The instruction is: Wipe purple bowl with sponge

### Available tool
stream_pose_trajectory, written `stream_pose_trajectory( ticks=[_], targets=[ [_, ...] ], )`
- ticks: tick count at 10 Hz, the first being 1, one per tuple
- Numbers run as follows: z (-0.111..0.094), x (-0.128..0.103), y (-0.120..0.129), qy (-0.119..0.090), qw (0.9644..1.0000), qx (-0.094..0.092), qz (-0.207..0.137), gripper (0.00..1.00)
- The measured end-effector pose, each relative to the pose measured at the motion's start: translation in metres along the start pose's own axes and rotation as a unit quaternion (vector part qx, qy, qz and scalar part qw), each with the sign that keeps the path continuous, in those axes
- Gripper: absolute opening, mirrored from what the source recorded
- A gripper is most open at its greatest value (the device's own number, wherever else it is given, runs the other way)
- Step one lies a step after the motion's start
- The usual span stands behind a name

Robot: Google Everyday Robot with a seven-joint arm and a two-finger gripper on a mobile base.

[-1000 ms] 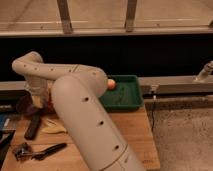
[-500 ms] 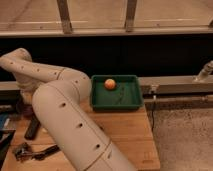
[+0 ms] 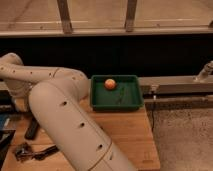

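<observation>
My white arm (image 3: 65,115) fills the left half of the camera view. It rises from the bottom middle and folds back toward the far left edge. My gripper is hidden somewhere at the far left, behind the arm's own links, and it is shut. Whether it holds anything cannot be told. The purple bowl is out of view. The sponge is out of view as well.
A green tray (image 3: 116,104) sits at the back of the wooden table (image 3: 127,137) with an orange ball (image 3: 110,83) inside. A black bar (image 3: 32,129) and a dark-handled tool (image 3: 31,151) lie at the left. A metal rail (image 3: 180,86) runs behind, with grey floor (image 3: 185,137) to the right.
The arm has swung left and back, uncovering the green tray and the orange ball that it partly hid a second ago.
</observation>
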Motion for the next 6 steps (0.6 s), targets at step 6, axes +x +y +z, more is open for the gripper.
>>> stream_pose_trajectory(
  ticks=[6],
  targets=[
    [-0.002, 0.049, -0.018, 0.003, 0.9979, 0.003, 0.065, 0.00]
  ],
)
